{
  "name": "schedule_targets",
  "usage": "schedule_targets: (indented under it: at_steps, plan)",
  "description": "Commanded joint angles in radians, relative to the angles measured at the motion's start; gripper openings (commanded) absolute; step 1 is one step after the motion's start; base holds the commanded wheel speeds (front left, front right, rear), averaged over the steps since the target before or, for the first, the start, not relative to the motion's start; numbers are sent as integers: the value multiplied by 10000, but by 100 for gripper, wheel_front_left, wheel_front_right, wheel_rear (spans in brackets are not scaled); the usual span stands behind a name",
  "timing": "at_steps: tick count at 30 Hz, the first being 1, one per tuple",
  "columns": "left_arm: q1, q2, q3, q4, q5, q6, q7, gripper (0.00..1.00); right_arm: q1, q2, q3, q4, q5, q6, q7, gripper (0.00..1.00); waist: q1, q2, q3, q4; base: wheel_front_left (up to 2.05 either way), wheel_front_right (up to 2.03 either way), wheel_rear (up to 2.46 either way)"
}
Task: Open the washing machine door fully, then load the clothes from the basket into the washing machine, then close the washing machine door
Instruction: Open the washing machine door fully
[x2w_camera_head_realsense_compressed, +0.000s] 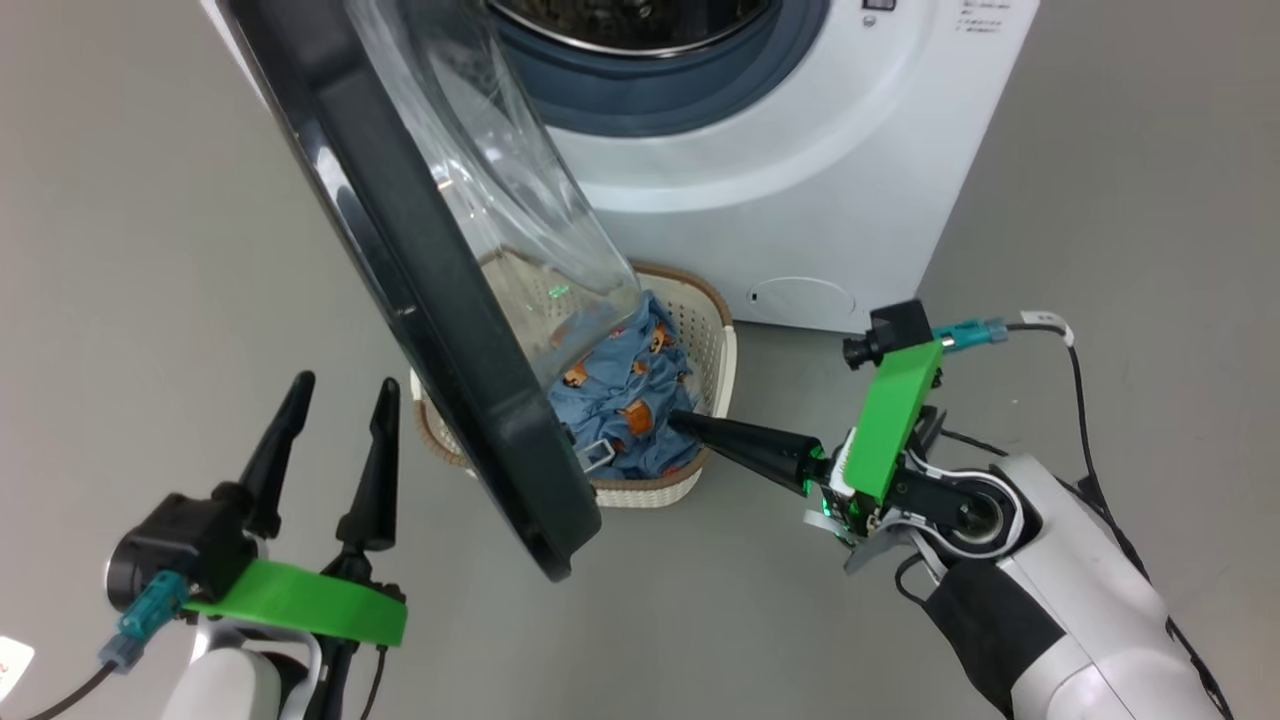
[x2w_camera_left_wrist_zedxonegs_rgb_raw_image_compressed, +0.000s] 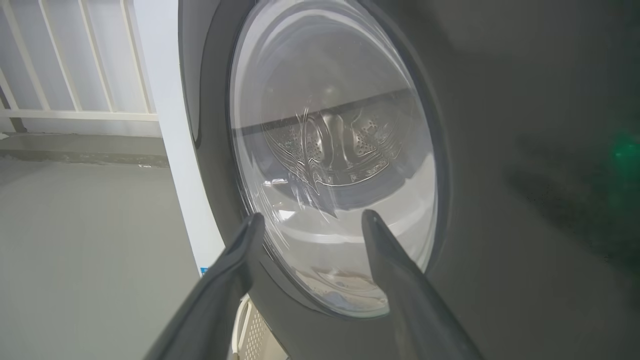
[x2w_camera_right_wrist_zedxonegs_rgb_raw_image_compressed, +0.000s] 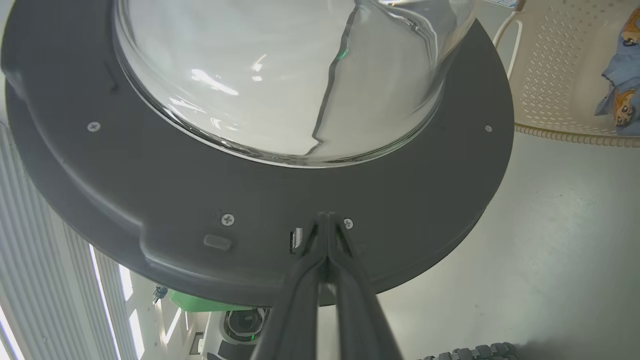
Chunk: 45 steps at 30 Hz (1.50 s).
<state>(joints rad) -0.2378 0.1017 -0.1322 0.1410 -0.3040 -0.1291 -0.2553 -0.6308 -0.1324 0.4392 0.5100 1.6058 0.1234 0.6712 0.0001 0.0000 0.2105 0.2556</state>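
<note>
Opening step: right gripper (x2w_camera_right_wrist_zedxonegs_rgb_raw_image_compressed: 327, 217), fingers pressed together, clear of washing machine door (x2w_camera_right_wrist_zedxonegs_rgb_raw_image_compressed: 250, 200) inner ring at its tips. Left gripper (x2w_camera_head_realsense_compressed: 343, 385) idling, fingers spread, empty. Next: likely swinging door wider.

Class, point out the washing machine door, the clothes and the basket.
washing machine door (x2w_camera_head_realsense_compressed: 430, 320): head view, black ring.
clothes (x2w_camera_head_realsense_compressed: 640, 390): head view, middle of blue fabric.
basket (x2w_camera_head_realsense_compressed: 700, 315): head view, perforated inner wall.
</note>
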Motion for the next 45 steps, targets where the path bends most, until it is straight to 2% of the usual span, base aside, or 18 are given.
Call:
schedule_targets:
  at_steps: [1,6,7,8,9,10,20,26,33,37,40,45]
  plan:
    - [32,280,395,-264,130,-16,-65,100,213,124,-4,-385,103,73,-155,0,0,0,-175,-148,0,0,0]
    - [269,315,464,-271,166,-16,-65,100,624,87,-173,-630,181,73,-493,0,0,0,-461,-316,0,0,0]
    - [337,318,497,-279,171,-16,-65,100,714,96,-221,-666,183,73,-621,26,0,0,-522,-362,0,0,0]
    - [413,313,547,-294,168,-16,-65,100,797,106,-278,-706,168,73,-779,41,0,0,-584,-411,0,0,0]
    - [493,309,594,-315,172,-16,-65,100,876,107,-325,-740,120,73,-954,75,0,0,-643,-460,0,0,0]
    - [575,307,635,-335,178,-16,-65,100,948,106,-359,-805,60,73,-1113,100,0,0,-690,-511,0,0,0]
    - [988,304,968,-471,245,-16,-65,100,1263,-109,-737,-1568,-1479,73,-3572,100,0,0,-870,-934,0,0,0]
    - [957,308,1004,-497,235,-16,-65,100,1182,-558,-677,-1984,-3560,73,-5932,100,0,0,-866,-1124,0,0,0]
    - [1038,315,1050,-499,225,-16,-65,100,1015,-810,-695,-1411,-5998,73,-8426,100,0,0,-1015,-1293,0,0,0]
    - [1163,306,1103,-513,234,-16,-65,100,986,-859,-915,-1057,-7673,73,-9107,100,0,0,-1143,-1376,0,0,0]
    - [1271,287,1164,-523,222,-16,-65,100,1193,-647,-1428,-1100,-8983,73,-9285,100,0,0,-1243,-1444,0,0,0]
    - [1482,249,1264,-603,281,-16,-65,100,2010,-63,-2629,-2058,-11366,73,-9324,100,0,0,-1376,-1562,0,0,0]
